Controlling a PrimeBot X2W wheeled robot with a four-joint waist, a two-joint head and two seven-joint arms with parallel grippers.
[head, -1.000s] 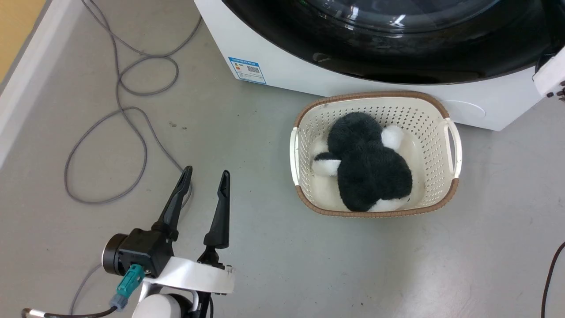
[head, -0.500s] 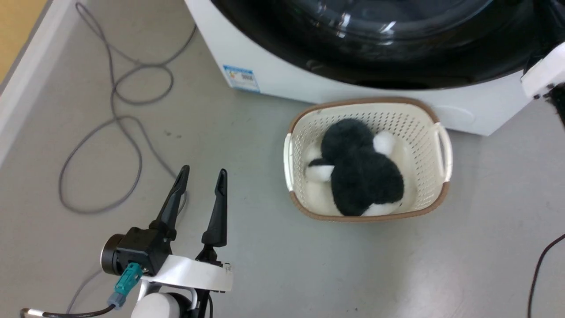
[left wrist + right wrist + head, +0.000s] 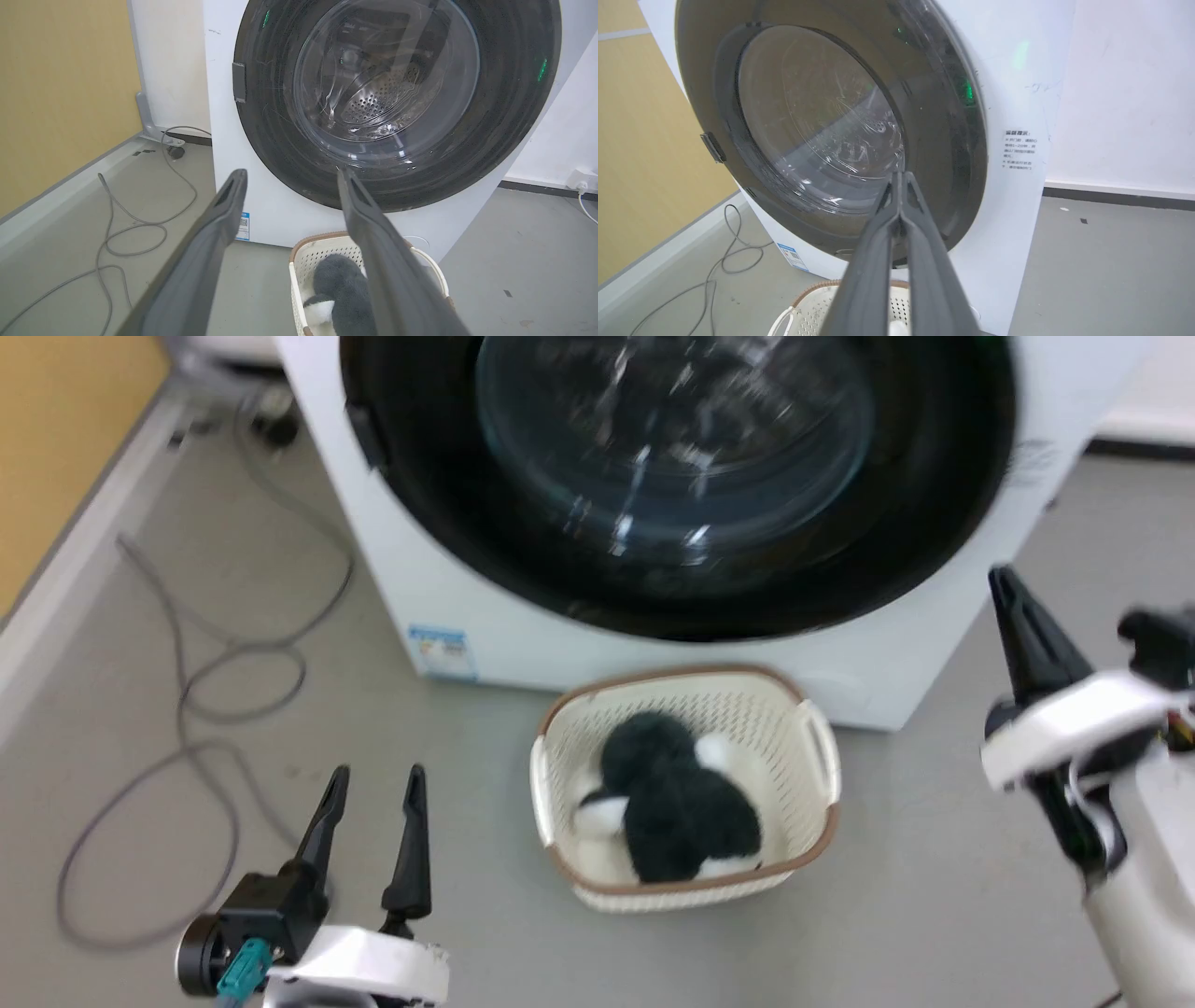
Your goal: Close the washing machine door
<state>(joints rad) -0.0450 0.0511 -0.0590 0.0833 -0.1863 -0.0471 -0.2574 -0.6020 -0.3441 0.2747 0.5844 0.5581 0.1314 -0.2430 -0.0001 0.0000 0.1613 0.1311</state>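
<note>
Black-rimmed washing machine door [image 3: 387,79] sits flush in the white washing machine [image 3: 224,177]. Blue-white sticker [image 3: 242,226] and side label [image 3: 1019,150]: print illegible. Left gripper [image 3: 289,175] splayed, empty; right gripper [image 3: 899,175] pinched together, empty.

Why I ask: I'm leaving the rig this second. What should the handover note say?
Left gripper open, empty, away from the machine.
Right gripper shut, empty, aimed at the washing machine door.
Door sits flush in the washing machine front, so closing looks done; latch cannot be confirmed.
Left: check latch, pull arms away.
Laundry basket with plush toy stands before the machine.
</note>
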